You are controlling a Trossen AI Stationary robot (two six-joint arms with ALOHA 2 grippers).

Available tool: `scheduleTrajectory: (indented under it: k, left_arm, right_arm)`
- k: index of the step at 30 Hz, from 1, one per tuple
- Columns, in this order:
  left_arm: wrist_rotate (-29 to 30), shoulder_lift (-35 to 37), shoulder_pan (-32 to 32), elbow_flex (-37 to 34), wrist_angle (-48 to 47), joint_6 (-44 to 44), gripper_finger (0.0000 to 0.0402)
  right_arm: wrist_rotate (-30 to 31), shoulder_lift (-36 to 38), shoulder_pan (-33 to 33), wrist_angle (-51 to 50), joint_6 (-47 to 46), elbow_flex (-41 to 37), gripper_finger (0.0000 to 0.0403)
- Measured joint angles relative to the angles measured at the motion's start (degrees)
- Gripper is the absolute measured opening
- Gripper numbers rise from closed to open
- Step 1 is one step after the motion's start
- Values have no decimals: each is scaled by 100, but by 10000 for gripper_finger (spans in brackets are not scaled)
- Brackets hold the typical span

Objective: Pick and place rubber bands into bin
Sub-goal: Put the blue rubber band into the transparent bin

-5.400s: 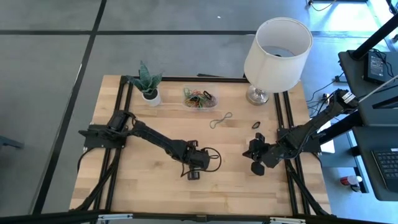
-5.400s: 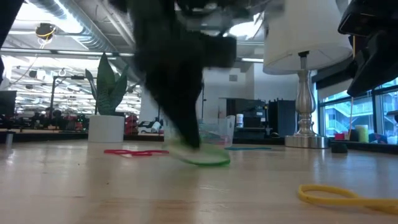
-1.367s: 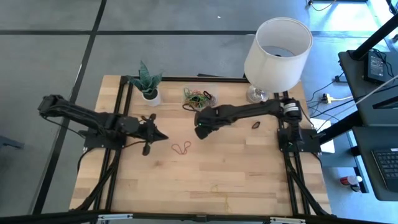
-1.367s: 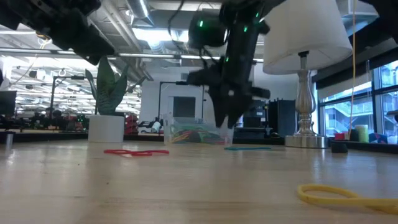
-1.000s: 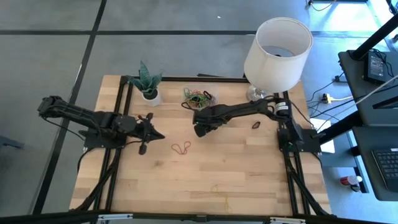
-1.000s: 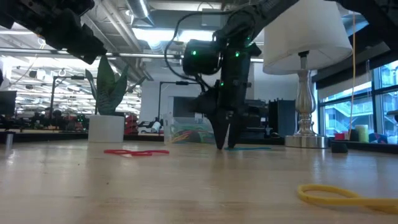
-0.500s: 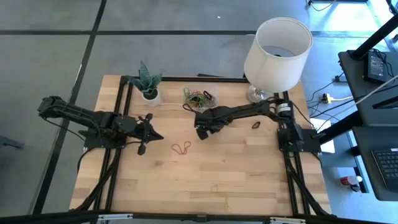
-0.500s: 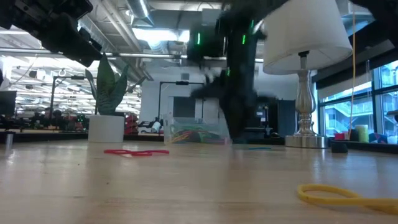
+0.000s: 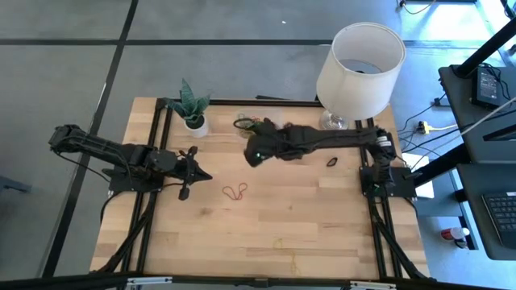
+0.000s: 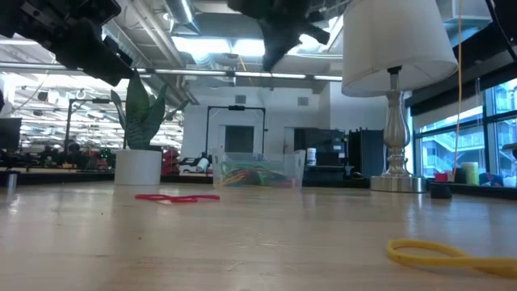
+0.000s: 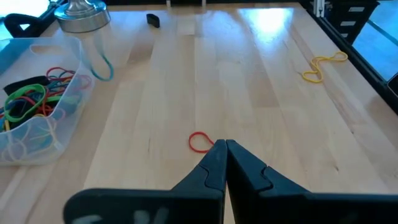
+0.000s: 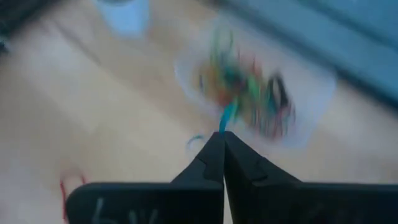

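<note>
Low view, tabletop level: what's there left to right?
White plant pot → red rubber band → clear bin holding bands → lamp base → yellow rubber band, nearest the camera.

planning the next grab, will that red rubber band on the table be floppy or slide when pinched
Probably floppy: the red rubber band lies flat in a twisted loop on the table, so it may dangle and untwist once lifted. It looks thin and light, so a push would likely slide it across the smooth wood rather than roll it.
</note>
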State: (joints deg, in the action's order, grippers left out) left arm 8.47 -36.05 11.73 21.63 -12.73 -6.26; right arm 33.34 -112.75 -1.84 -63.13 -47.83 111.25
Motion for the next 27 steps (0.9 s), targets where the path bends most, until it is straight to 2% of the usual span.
scheduleTrajectory:
  k: [7, 14, 22, 27]
  left_arm:
    - [-39, -2, -1, 0, -59, 2, 2]
    - [-98, -2, 0, 0, -92, -45, 2]
    - [-127, -2, -2, 2, -134, -105, 2]
    - [-73, -3, -1, 2, -134, -106, 2]
  right_arm:
    - [218, -58, 623, 583, 1048, 163, 0]
    - [209, -283, 1285, 556, 1375, -64, 0]
    - [-619, -319, 1626, 1560, 1347, -1257, 4]
    - [-768, -321, 1631, 2174, 1186, -1956, 6]
